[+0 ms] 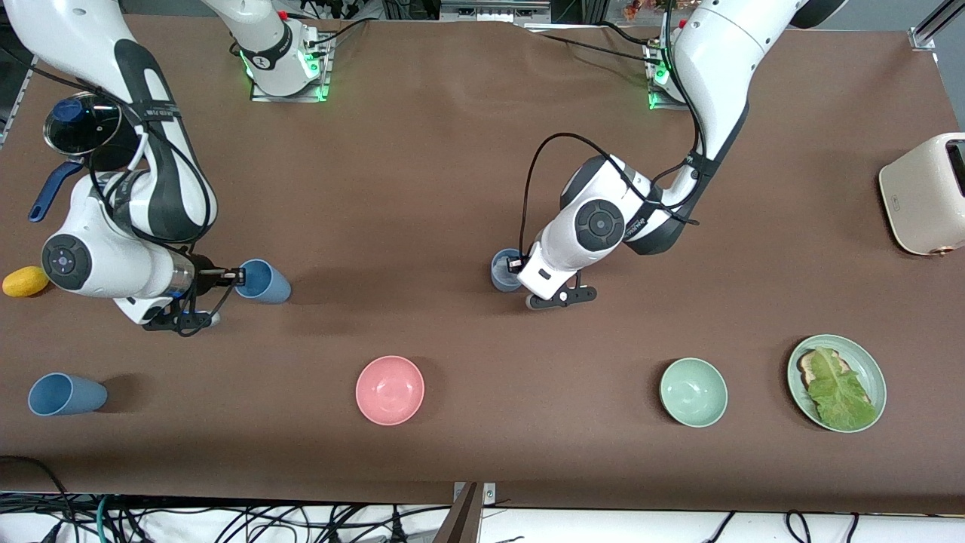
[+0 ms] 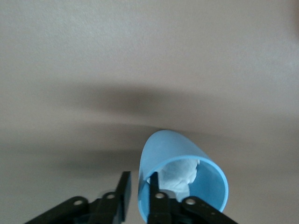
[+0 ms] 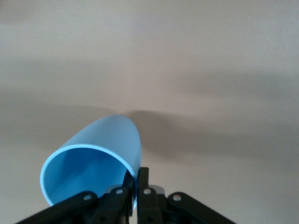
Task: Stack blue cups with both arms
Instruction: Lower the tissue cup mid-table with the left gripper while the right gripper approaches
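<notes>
My right gripper (image 1: 235, 276) is shut on the rim wall of a sky-blue cup (image 1: 264, 280), near the right arm's end of the table. In the right wrist view the cup (image 3: 93, 158) opens toward the camera, its wall pinched between the fingers of the gripper (image 3: 138, 173). My left gripper (image 1: 514, 265) is at a grey-blue cup (image 1: 503, 270) mid-table. In the left wrist view the gripper (image 2: 139, 176) straddles that cup's (image 2: 182, 158) wall. One finger is inside, and the outer finger (image 2: 124, 189) stands a little off the wall. Something white and crumpled lies inside this cup.
A third blue cup (image 1: 66, 394) stands upright near the front edge. A pink bowl (image 1: 390, 390), a green bowl (image 1: 693, 392) and a green plate (image 1: 879, 381) with lettuce line the front. A lidded pot (image 1: 81, 124), a yellow object (image 1: 25, 281) and a cream toaster (image 1: 923, 192) are also there.
</notes>
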You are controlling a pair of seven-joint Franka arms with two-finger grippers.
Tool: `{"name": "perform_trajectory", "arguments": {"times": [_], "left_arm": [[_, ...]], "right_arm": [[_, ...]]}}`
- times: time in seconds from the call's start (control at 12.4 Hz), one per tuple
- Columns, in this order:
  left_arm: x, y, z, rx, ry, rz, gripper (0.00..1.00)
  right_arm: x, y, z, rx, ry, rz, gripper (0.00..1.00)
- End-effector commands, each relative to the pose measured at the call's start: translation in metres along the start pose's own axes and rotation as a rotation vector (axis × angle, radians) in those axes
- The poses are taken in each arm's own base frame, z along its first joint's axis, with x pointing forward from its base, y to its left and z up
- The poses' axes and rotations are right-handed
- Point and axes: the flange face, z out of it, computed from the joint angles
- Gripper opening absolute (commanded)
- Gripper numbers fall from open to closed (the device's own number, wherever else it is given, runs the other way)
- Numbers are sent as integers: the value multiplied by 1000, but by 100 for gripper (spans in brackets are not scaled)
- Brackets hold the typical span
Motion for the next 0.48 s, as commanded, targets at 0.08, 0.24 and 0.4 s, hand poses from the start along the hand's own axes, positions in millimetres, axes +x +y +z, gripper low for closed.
{"name": "perform_trajectory", "arguments": {"times": [0.08, 0.24, 0.4], "left_arm": [[22, -15, -49, 8, 45, -34, 100], [46, -37, -96, 30, 17, -51, 100], [65, -62, -129, 45, -9, -79, 100]], "right_arm": [[4, -59, -62, 1, -30, 56, 0], [-5, -114, -84, -16, -65, 90, 0], [-14, -164, -101, -25, -47, 140, 0]]}}
